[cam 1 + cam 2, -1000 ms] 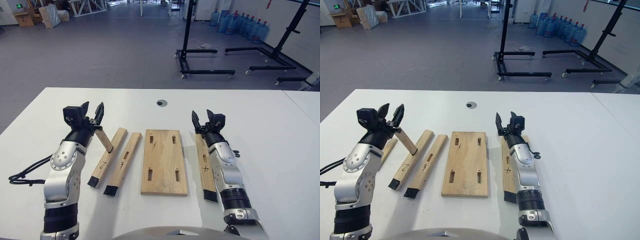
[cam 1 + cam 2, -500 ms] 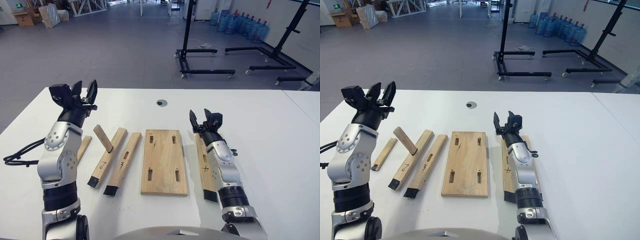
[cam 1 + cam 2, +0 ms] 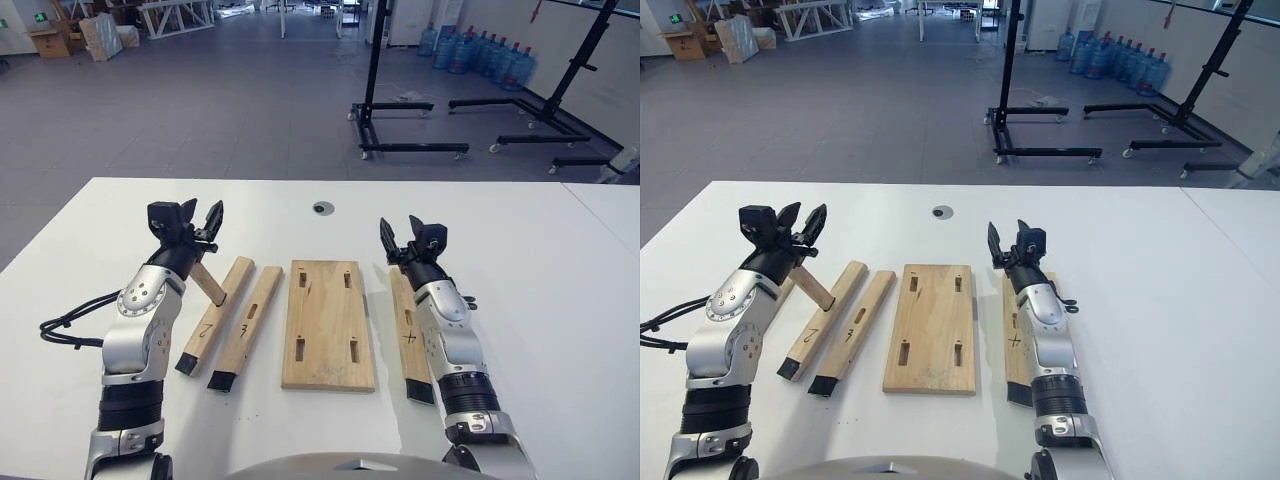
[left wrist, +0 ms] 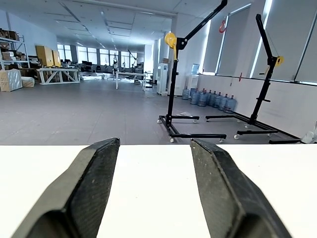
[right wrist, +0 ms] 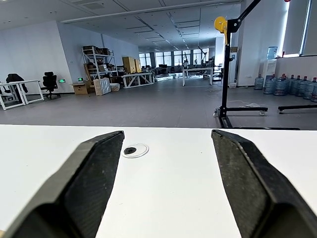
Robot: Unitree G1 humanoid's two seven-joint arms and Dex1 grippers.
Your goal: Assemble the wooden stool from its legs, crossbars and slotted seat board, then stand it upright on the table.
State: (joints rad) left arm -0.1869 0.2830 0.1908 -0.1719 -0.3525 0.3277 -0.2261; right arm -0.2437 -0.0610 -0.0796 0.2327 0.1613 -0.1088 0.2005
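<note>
Fingers apart on both, the left black gripper [image 3: 200,220] hung over the slanted short wooden crossbar [image 3: 210,283], probably to grasp it, left of the pale slotted seat board [image 3: 328,322] mid-frame, the right black gripper [image 3: 400,230] opposite.

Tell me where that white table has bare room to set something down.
Bare: the wide table stretch right of the right gripper, and the far strip beyond the seat board, around the round hole. Crowded: the middle, from the left gripper across the crossbar, two legs and board to the leg under the right arm.
</note>
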